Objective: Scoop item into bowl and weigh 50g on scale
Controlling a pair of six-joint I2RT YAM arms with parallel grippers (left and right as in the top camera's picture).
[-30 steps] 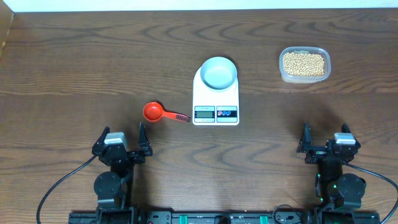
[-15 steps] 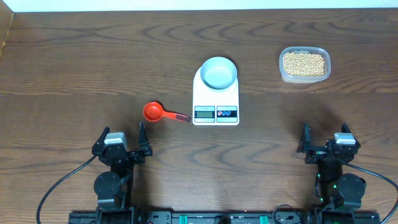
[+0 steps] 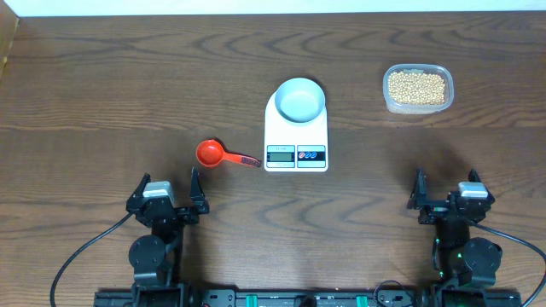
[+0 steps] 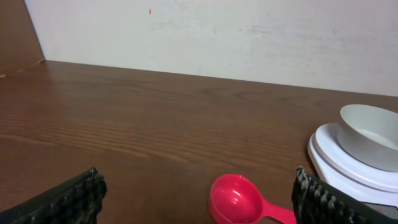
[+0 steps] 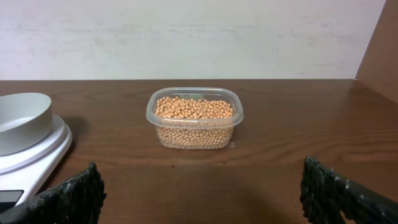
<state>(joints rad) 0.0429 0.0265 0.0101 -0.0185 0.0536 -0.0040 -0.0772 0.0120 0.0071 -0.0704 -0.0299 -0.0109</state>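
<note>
- Left gripper (image 3: 167, 184), near and left of the scale (image 3: 296, 135): fingers spread wide over bare wood.
- Right gripper (image 3: 445, 183), near and right of the scale: fingers likewise spread wide.
- Table (image 3: 102, 94): open dark wood lies between both grippers and the scale.
- Red scoop (image 3: 219, 154): lies just left of the scale's display end, handle towards it; contact cannot be told.
- Scale: flat, white, display and two buttons at its near end.
- Bowl (image 3: 299, 101): white rim, pale blue-grey inside, seated on the scale's far end.
- Beans (image 3: 416, 87): small, round, tan-yellow, filling a clear tub (image 3: 385, 92) well right of the scale, level with the bowl.
- Wall (image 4: 217, 31): white, along the table's edge beyond the scale.
</note>
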